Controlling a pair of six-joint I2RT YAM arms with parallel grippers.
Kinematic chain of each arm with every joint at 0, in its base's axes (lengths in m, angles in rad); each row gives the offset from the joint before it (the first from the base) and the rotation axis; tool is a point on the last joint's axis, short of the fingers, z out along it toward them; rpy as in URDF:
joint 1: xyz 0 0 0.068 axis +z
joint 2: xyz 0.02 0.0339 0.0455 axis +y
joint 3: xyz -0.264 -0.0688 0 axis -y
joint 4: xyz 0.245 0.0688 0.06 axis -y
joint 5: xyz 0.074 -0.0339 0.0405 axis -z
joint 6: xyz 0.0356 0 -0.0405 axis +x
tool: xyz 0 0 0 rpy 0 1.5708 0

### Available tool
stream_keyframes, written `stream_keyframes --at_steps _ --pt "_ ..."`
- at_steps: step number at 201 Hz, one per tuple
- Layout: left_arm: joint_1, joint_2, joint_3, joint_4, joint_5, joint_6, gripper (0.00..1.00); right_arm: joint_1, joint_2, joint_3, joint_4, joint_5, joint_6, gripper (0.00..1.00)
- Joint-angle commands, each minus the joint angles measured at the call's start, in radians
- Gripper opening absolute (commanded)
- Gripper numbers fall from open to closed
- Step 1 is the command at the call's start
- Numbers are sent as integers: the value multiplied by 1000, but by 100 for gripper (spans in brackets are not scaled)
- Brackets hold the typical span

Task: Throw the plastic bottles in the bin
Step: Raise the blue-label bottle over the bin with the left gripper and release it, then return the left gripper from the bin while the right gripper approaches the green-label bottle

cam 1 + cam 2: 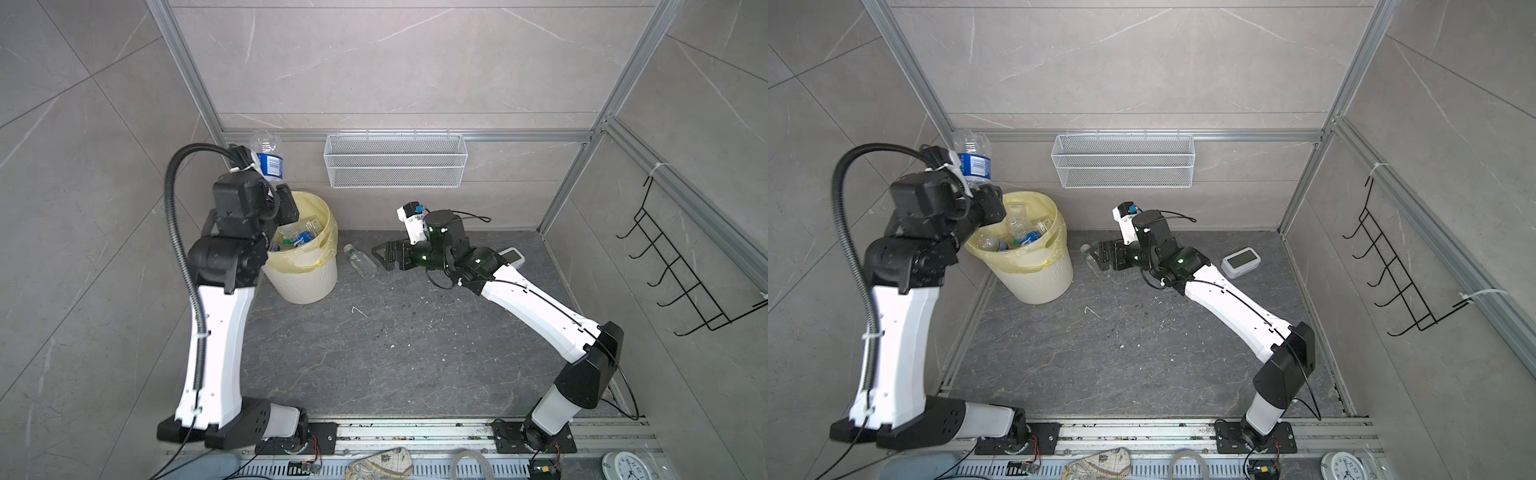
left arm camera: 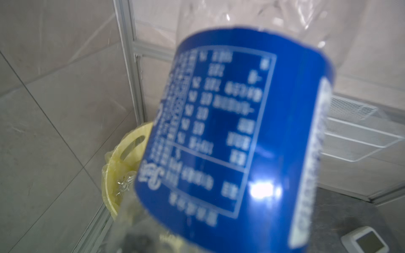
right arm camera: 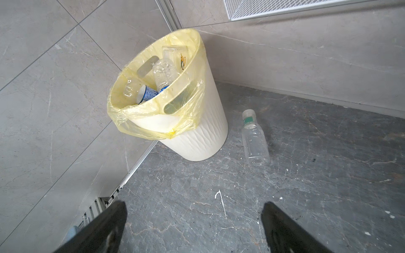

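Left claw (image 1: pixel 277 188) closed on blue-label bottle (image 1: pixel 269 162), base up, held above rim of bin (image 1: pixel 307 282). Right claw (image 3: pixel 194 204) spread wide, empty, low over floor (image 3: pixel 328 153). Clear bottle (image 3: pixel 254 140) lies ahead, beside bin. Other bottles (image 3: pixel 163 72) inside bin.

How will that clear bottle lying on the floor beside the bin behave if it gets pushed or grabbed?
The clear bottle looks empty, so probably very light. Lying on its side, it may roll or skid when nudged. Its clear plastic walls would likely dent under a squeeze.
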Motion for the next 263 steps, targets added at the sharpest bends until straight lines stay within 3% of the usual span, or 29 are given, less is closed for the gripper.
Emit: stream_keyframes --at_steps 1,32,101,151,207,263 --pt "28 118 38 -106 81 -28 71 1 -42 -24 -20 9 -9 99" --pt "28 111 54 -117 133 -39 100 1 -58 -37 -27 20 -17 99" --pt "26 5 -21 -80 201 -64 100 0 -27 -44 5 11 20 99" --pt "4 -86 -172 29 380 -134 100 -18 13 -44 4 25 26 99" --pt "-47 -196 -525 303 609 -287 100 -59 105 -59 50 26 5 99" --pt "-52 -297 -874 496 666 -329 100 -62 314 35 49 92 -47 99"
